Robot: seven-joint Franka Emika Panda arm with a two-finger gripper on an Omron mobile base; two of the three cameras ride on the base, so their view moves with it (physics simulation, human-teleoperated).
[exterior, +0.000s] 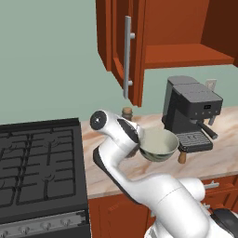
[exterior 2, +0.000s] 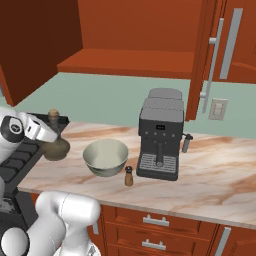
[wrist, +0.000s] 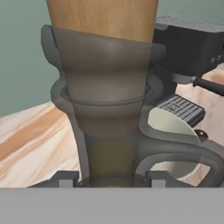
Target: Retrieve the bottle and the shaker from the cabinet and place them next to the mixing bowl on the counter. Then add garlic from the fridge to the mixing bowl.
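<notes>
You have the bottle (exterior 2: 55, 142) gripped between the jaws, which stand about half open around its neck; in the hand view the bottle (wrist: 105, 87) rises straight up from between the two finger tips, cork end away from you. It sits at the left end of the tabletop (exterior 2: 210, 175), with the mixing bowl (exterior 2: 105, 156) just beyond the jaws on the far side of the bottle, and the shaker (exterior 2: 129, 176) past the bowl, already standing by the coffee machine (exterior 2: 160, 135). This looks like the setting-down step, so keep the bottle upright and lower it until its base is flat on the tabletop before you let go; whether the base already touches cannot be told from these views. Keep it near the bowl's rim without nudging it, since the round belly could roll the bowl aside. Open the jaws fully, then draw straight back away from the neck so the fingers don't tip the bottle.
</notes>
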